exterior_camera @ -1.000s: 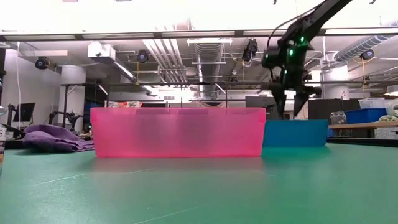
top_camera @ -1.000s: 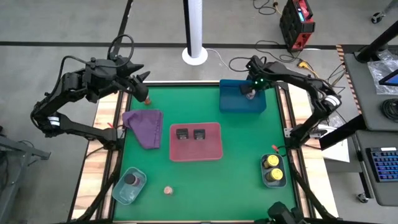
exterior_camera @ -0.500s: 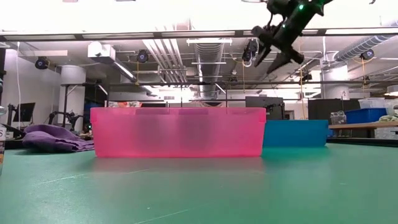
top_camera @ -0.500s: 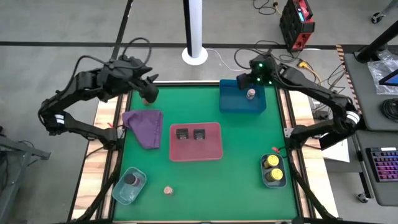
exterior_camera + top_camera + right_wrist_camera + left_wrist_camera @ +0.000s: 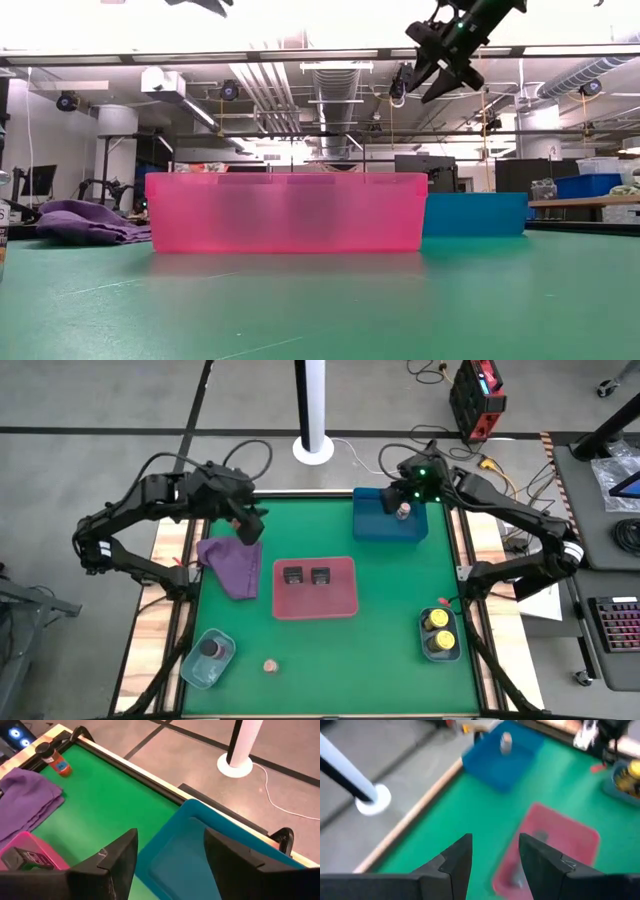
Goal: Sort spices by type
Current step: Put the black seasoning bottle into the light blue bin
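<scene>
My right gripper [image 5: 393,500] [image 5: 425,85] hangs open, high above the blue tray [image 5: 385,528], nothing between its fingers. A pale round-topped jar [image 5: 403,511] [image 5: 506,742] stands in that tray. My left gripper [image 5: 247,527] [image 5: 495,840] is open over the table's far left, beside the purple cloth [image 5: 235,565]. A black-capped, orange-labelled shaker [image 5: 57,762] stands on the table there; the high view hides it under the arm. The red tray [image 5: 340,602] holds two black tins [image 5: 293,574] [image 5: 320,574]. Two yellow-capped jars [image 5: 437,620] [image 5: 438,643] sit in a tray at the right.
A grey-blue tray [image 5: 195,672] at the near left holds a dark shaker [image 5: 211,649]. A small tan jar [image 5: 270,665] stands loose on the green mat beside it. The mat between the trays is otherwise bare. A white pole base [image 5: 314,448] stands beyond the far edge.
My right gripper has risen out of the blue tray and tipped from pointing down to slanting, leaving the pale jar standing there. My left gripper has moved toward the table's near and right sides and sunk a little, over the spot by the purple cloth.
</scene>
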### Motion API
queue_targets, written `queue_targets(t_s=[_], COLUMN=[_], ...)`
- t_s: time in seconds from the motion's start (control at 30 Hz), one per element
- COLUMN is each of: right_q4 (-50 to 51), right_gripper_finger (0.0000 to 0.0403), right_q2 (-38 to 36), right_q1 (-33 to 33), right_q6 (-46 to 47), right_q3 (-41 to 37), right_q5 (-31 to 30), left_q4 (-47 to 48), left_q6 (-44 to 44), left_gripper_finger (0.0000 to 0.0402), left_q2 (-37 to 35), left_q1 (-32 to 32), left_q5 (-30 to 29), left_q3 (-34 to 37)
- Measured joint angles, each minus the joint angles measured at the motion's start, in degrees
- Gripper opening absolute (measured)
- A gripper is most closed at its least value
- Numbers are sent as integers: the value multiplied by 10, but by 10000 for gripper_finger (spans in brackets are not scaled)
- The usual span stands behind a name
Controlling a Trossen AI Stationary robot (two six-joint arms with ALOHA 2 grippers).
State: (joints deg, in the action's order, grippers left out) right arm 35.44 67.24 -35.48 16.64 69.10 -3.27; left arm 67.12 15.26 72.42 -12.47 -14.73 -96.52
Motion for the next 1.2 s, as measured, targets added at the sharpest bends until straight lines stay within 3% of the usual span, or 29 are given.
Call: queue_targets(t_s=[0.27, 0.4, 0.6, 0.77, 1.1, 1.2], right_q4=[-5, -6, -5, -8, -19, -19], right_gripper_finger=[214, 211, 210, 210, 210, 210], right_q2=[13, 15, 15, 15, 15, 15], right_q1=[0, 0, 0, 0, 0, 0], right_q6=[-18, -17, -5, -8, 0, 3], right_q3=[-1, -1, -2, -3, -5, -5], right_q5=[-14, -14, -14, -14, -14, -14], left_q4=[117, 133, 183, 225, 214, 213], left_q6=[68, 64, 93, 122, 15, -51], left_gripper_finger=[146, 146, 146, 146, 96, 76], left_q2=[-3, 2, 5, 3, 67, 105], left_q1=[1, -8, -11, -19, -173, -240], left_q5=[49, 53, 125, 129, 129, 164], left_q3=[-2, -2, -2, 5, 6, 6])
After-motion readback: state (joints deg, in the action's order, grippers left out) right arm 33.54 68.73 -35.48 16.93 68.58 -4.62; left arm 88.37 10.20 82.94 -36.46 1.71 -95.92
